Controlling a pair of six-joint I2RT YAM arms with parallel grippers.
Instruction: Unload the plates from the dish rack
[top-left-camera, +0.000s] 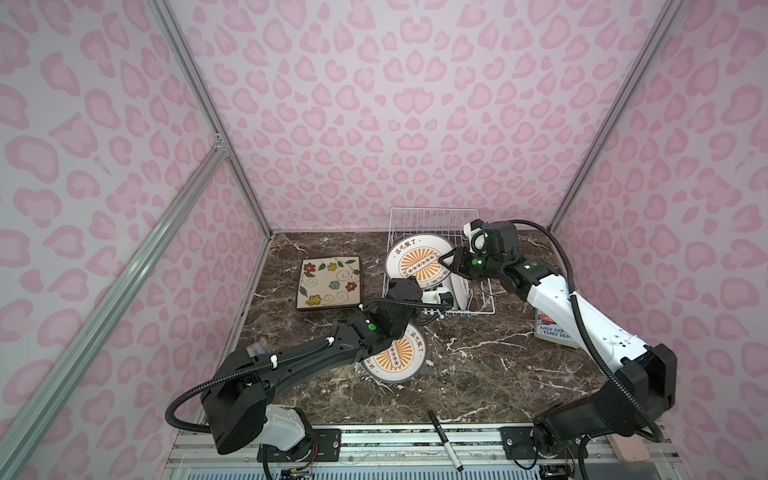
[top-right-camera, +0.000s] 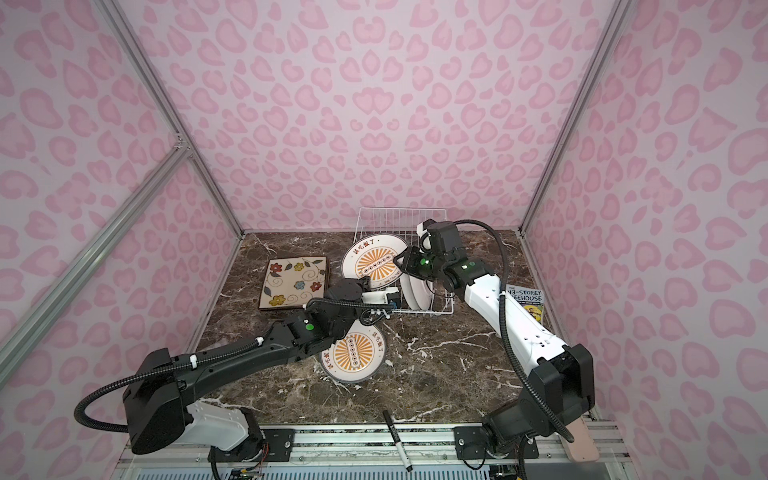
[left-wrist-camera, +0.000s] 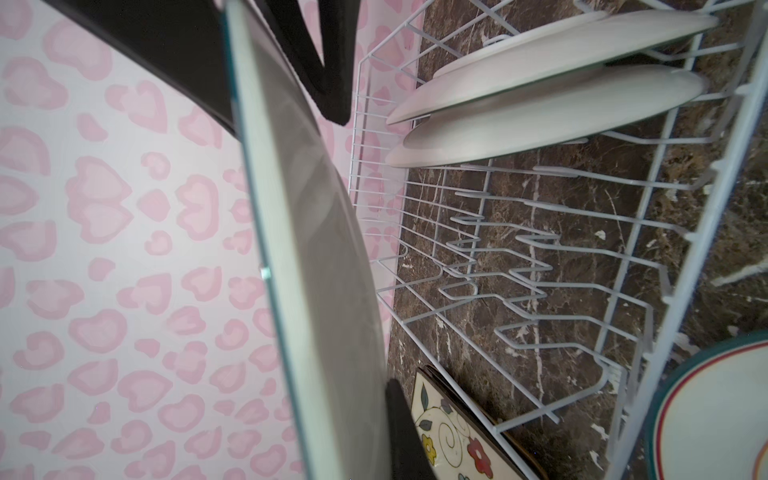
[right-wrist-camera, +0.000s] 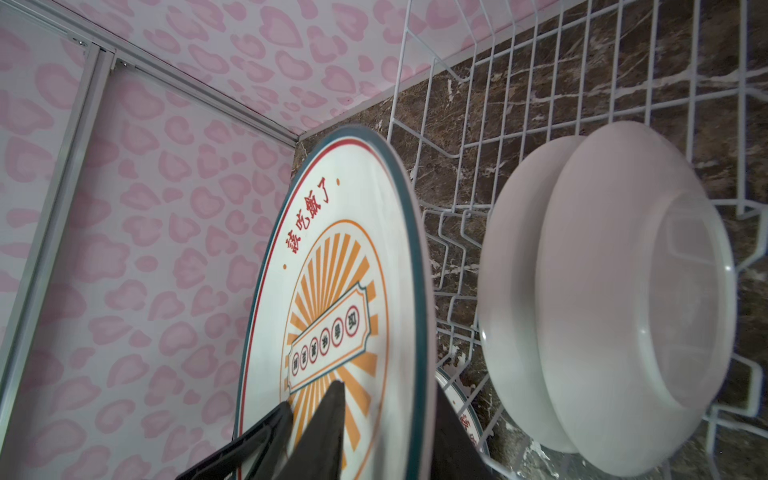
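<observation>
Both claws are at one plate (top-left-camera: 415, 262): my left claw (left-wrist-camera: 374, 432) is closed on its lower rim and my right claw (top-left-camera: 445, 262) is closing on the side rim, I think so it does not swing, tilted over the rack (top-left-camera: 432, 216). I count two white plates (right-wrist-camera: 623, 291) standing inside it, and one square plate (top-left-camera: 328, 282) and one round plate (top-left-camera: 399, 357) flat on the tabletop (top-left-camera: 478, 365).

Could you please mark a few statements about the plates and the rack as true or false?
1. Two plain white plates stand in the dish rack. True.
2. The square flowered plate is in the rack. False: it lies flat on the table, left of the rack.
3. The left gripper grips the upright sunburst plate and the right gripper is closing on it. True.
4. The book lies left of the rack. False: it is on the right, under the right arm.
</observation>
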